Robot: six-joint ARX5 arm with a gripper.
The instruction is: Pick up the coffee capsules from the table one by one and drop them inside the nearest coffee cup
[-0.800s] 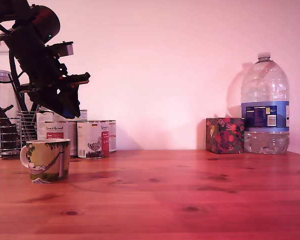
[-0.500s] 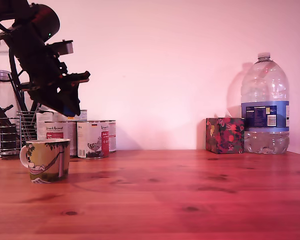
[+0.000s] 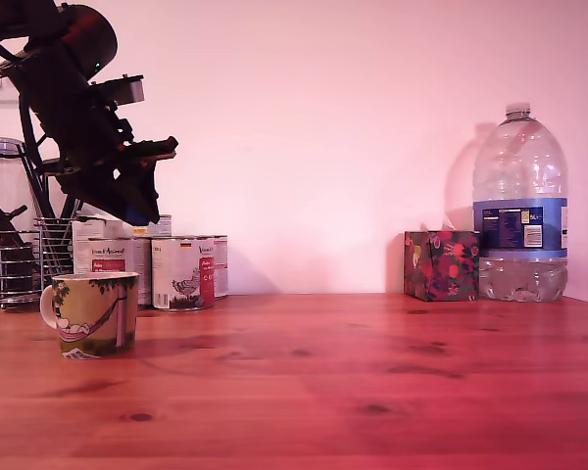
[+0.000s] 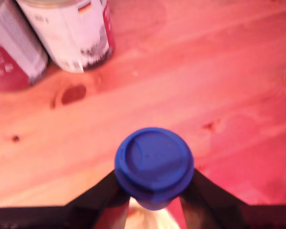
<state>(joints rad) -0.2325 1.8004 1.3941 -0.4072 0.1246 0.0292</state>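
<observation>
Gripper (image 4: pixel 154 191) clamps a blue coffee capsule (image 4: pixel 154 164), raised slightly since a moment ago, hovering by the coffee cup (image 3: pixel 90 313) near the table's (image 3: pixel 372 392) left edge; release seems next.

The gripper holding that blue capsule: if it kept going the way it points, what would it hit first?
Probably bare reddish-brown wooden table. The gripper, shut on the round blue coffee capsule, points down at open wood beside the white-labelled tin cans; depth is unclear.
</observation>
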